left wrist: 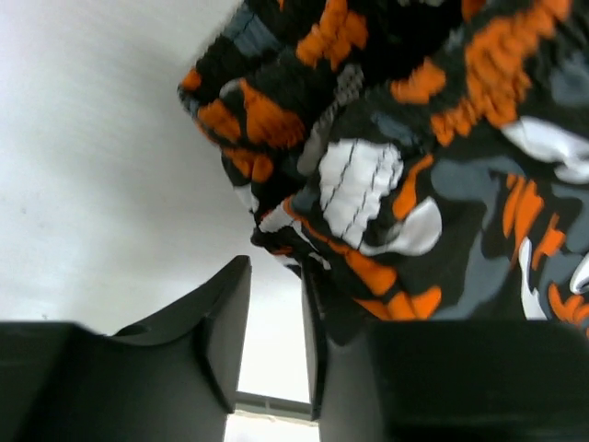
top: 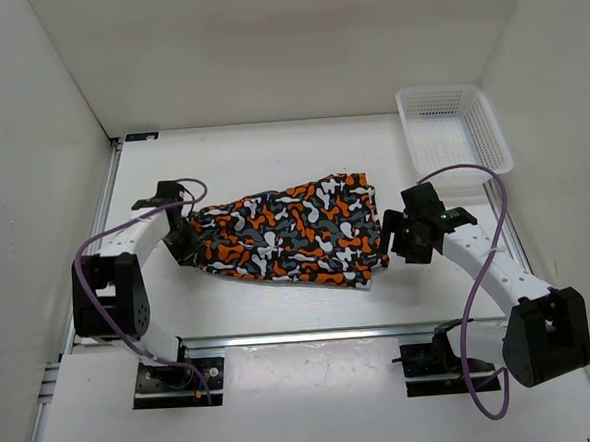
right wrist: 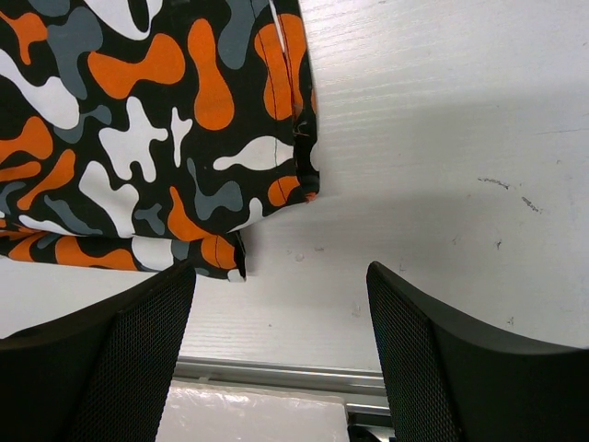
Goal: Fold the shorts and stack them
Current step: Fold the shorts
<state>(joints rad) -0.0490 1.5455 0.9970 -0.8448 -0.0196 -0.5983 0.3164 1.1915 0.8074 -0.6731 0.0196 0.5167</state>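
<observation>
The shorts [top: 291, 233], printed in orange, black, white and grey blotches, lie spread flat across the middle of the table. My left gripper [top: 183, 242] sits at their left end. In the left wrist view its fingers stand a little apart, my left gripper [left wrist: 276, 276] showing a corner of the shorts between the fingertips and white table below it in the gap, while bunched fabric of the shorts [left wrist: 386, 157] rests against the outside of the right finger [left wrist: 317, 322]. My right gripper [top: 394, 237] is at the shorts' right edge. It is wide open, my right gripper [right wrist: 281, 276] empty, with a hem corner of the shorts [right wrist: 138, 120] just ahead and left of it.
A white mesh basket [top: 454, 131] stands at the back right corner of the table. White walls enclose the table on the left, back and right. An aluminium rail [top: 312, 334] runs along the near edge between the arm bases.
</observation>
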